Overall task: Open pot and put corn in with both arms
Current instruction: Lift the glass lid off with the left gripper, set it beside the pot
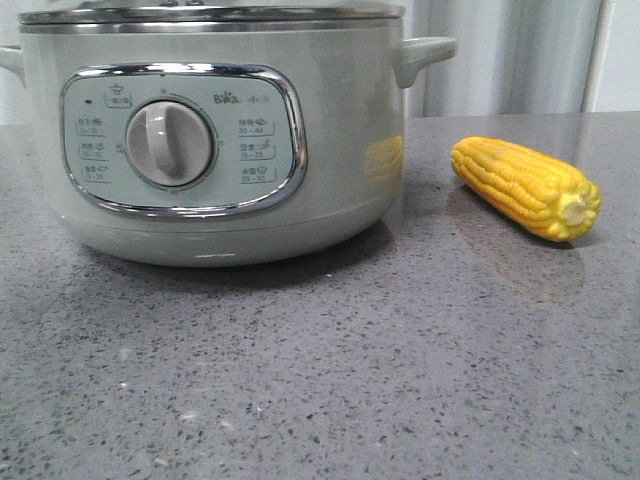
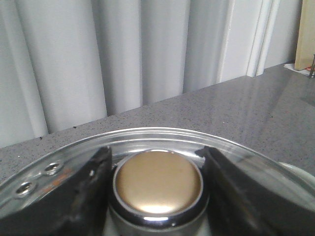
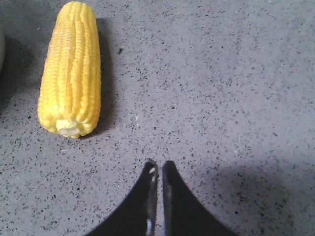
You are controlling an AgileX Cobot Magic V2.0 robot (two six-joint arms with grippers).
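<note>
Grey speckled countertop (image 1: 330, 380) backed by pale curtains. The pot (image 1: 210, 130) stands at front-left with its glass lid (image 2: 246, 152) on; the corn (image 1: 527, 186) lies on the counter to the pot's right, apart from it. The left gripper (image 2: 156, 184) straddles the lid's brass-coloured knob (image 2: 157, 183), fingers beside it; whether they grip it cannot be told. The right gripper (image 3: 158, 169) hovers near the corn, jaws nearly closed, empty. Recommended: clamp the knob squarely and lift straight up. Legible marking: "Bear" logo (image 1: 232, 101); other panel print is too small to read.
</note>
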